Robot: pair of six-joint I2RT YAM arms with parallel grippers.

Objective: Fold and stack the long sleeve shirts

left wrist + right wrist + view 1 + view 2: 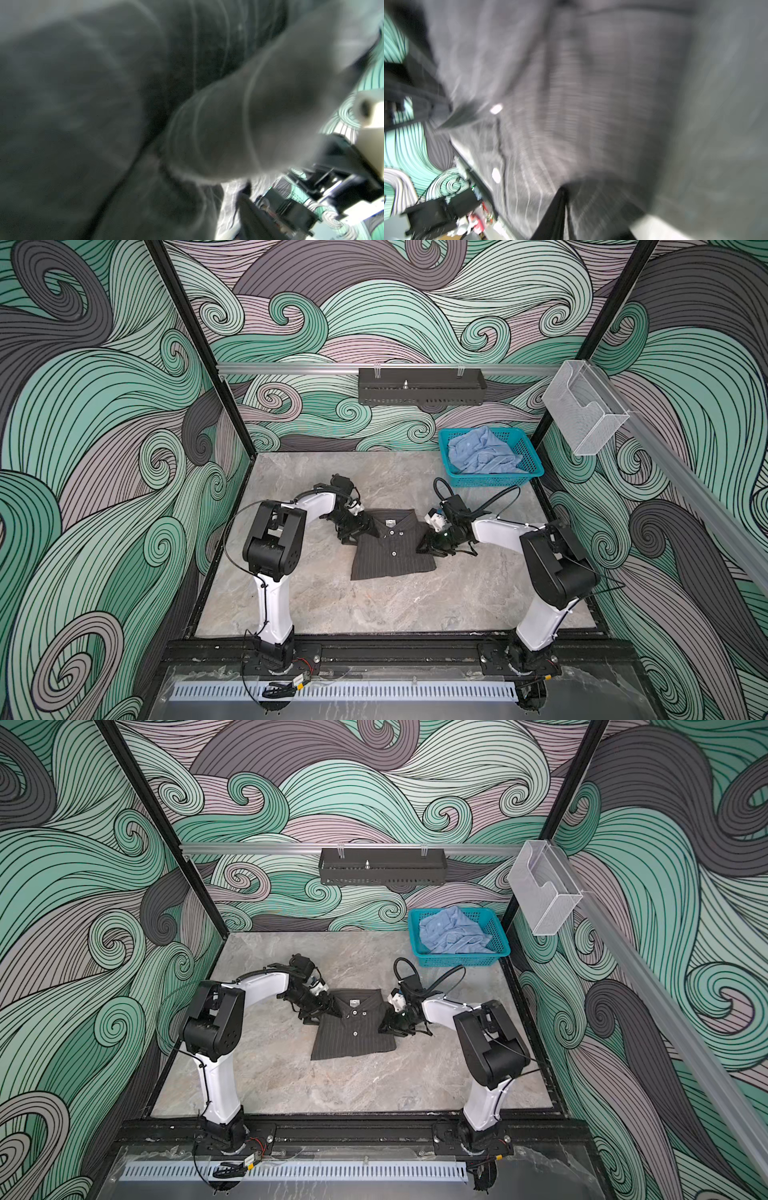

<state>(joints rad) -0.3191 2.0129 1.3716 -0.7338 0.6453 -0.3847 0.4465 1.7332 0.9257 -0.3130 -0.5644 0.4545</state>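
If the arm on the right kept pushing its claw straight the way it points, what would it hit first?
The dark pinstriped shirt: the right gripper points into its side and seems to be against the cloth, though depth is unclear from above.

No readable text anywhere. Pale neck label (389,523) (353,1003) inside dark shirt (390,556) collar, frame centre, both top views: too small to read.
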